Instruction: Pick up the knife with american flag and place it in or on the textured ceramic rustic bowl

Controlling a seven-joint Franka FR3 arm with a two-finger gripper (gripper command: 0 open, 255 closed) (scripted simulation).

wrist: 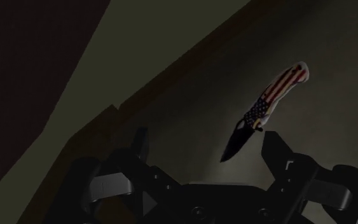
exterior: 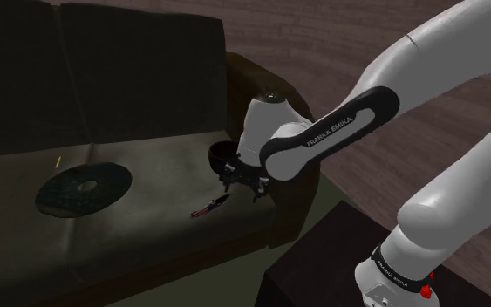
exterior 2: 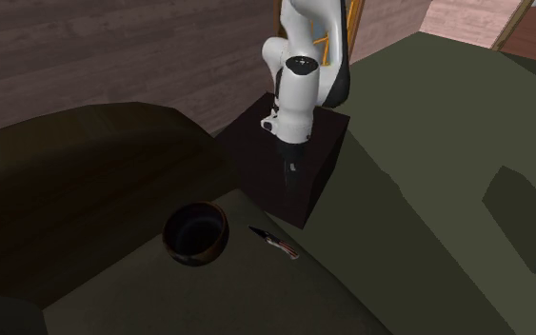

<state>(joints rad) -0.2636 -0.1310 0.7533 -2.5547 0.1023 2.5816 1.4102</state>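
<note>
Now the empty claw [exterior: 245, 185] is hanging open, and the knife [exterior: 211, 208] is lying slanted to its lower left in the shoulder view, blade nearest.

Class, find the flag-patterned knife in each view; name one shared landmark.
Shoulder view: knife on the sofa seat, lower left of the dark bowl.
Second exterior view: knife right of the bowl.
Wrist view: knife ahead of the open pincer.
Shared landmark: the bowl, both exterior views.

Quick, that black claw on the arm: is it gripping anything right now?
End effector: open, holding nothing; the flag-patterned knife lies just ahead of it, not gripped.
</note>
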